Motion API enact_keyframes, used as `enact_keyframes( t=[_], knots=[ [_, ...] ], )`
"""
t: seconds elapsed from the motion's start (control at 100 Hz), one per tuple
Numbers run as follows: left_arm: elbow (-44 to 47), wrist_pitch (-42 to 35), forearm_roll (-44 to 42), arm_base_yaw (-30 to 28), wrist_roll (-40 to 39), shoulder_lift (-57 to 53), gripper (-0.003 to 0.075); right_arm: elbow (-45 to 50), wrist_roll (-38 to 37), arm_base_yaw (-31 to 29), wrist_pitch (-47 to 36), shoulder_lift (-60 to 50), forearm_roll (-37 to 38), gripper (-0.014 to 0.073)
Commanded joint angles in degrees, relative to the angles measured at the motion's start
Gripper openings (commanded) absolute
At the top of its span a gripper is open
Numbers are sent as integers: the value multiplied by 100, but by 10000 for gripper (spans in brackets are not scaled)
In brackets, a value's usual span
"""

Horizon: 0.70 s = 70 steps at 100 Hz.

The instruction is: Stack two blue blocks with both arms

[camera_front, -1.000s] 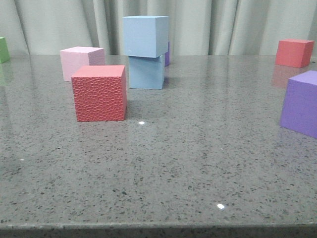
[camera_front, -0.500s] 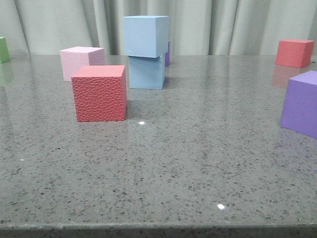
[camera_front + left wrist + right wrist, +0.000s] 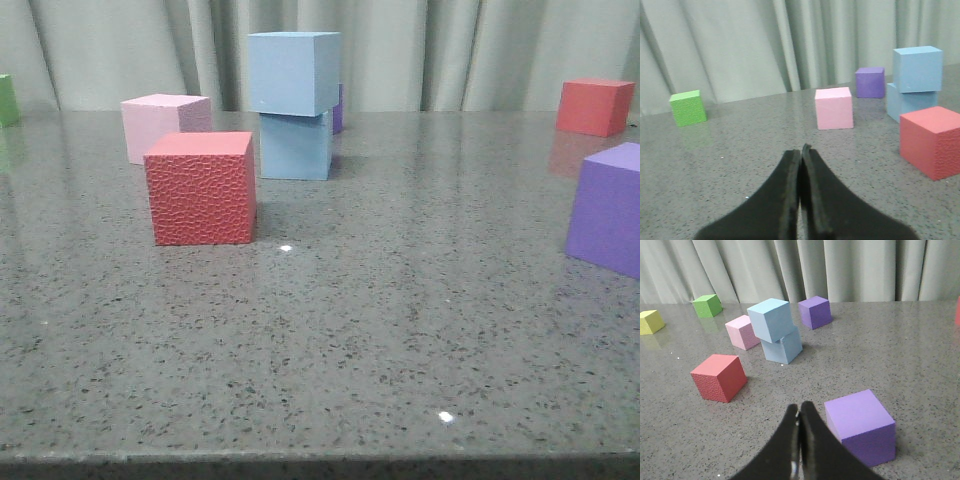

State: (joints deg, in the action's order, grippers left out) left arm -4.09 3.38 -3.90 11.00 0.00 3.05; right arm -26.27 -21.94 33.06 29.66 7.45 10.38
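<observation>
A grey speckled table with a pale curtain behind it. Two blue blocks stand stacked at about 11 o'clock from the table's centre in the front view: the top block rests on the bottom block, twisted a little and overhanging its left edge. No gripper touches them.

A red textured cube sits just in front of the stack, towards 8 o'clock from it, apart from it. A pink cube stands at 9 o'clock from the stack. A small purple cube sits behind the stack — only a sliver shows from the front. A large purple cube is at the right edge, at 3 o'clock, and a second red cube is far back at 2 o'clock. A green cube sits far left, and a yellow cube shows only in the right wrist view.

The left gripper has its two dark fingers pressed together, holding nothing, above bare table. The right gripper is likewise pressed together and empty — just beside the large purple cube.
</observation>
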Motion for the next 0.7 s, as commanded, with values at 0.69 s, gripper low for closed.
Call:
enact_keyframes(
  t=[0.69],
  knots=[
    [454,-222,281,-1240,0,-528,-19,-142,17,-9,-484,61,75,-67]
  ],
)
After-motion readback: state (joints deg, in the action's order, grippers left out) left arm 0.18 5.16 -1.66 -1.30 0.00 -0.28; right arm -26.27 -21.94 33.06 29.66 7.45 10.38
